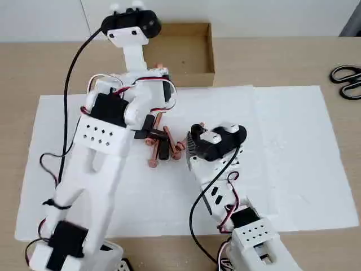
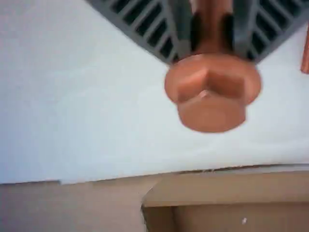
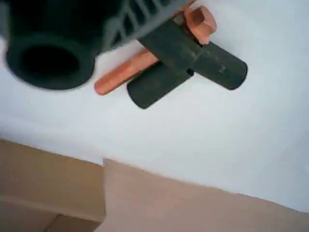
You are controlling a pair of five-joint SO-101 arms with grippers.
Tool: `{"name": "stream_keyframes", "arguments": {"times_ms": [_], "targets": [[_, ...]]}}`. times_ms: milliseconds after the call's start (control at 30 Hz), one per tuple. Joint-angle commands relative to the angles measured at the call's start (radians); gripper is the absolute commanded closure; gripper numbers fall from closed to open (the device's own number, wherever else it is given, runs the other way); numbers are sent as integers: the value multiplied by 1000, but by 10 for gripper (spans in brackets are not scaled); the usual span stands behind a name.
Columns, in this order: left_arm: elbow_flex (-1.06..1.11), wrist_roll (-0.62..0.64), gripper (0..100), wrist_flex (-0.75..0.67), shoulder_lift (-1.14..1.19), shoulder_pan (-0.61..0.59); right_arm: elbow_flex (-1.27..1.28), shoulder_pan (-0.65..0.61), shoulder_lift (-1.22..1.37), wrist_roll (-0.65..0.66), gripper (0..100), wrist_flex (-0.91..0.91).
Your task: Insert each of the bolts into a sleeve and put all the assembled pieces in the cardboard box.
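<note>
Wooden table (image 1: 282,62), white sheet (image 1: 282,158), left fingers (image 2: 140,19) pinching bolt (image 2: 211,92), right fingers (image 3: 133,19) pinching sleeve (image 3: 48,55), scissors (image 1: 347,81) aside

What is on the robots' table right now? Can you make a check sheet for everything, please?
Surface: wooden table with a white foam sheet over its middle.
Job's things: pile of copper bolts and black sleeves on the sheet between the arms; cardboard box at the sheet's far edge, partly hidden by an arm.
Clutter: scissors on the bare table.
Grippers: left gripper, jaws shut on a copper bolt; right gripper, jaws shut on a black sleeve.
Cables: black cable along the left arm; red, white and black wires on the right arm.
Surroundings: pale wall behind the table.
</note>
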Motion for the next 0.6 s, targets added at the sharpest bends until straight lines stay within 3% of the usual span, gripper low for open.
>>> {"name": "stream_keyframes", "arguments": {"times_ms": [0, 167, 433, 567], "targets": [[12, 3, 995, -35, -138, 28, 9, -8, -24, -15, 994, -19], [145, -26, 995, -95, -299, 100, 17, -10, -24, -17, 994, -19], [659, -97, 995, -525, -542, 115, 18, -51, -22, -17, 995, -18], [823, -94, 995, -655, -611, 114, 18, -51, -24, -17, 995, -18]]}}
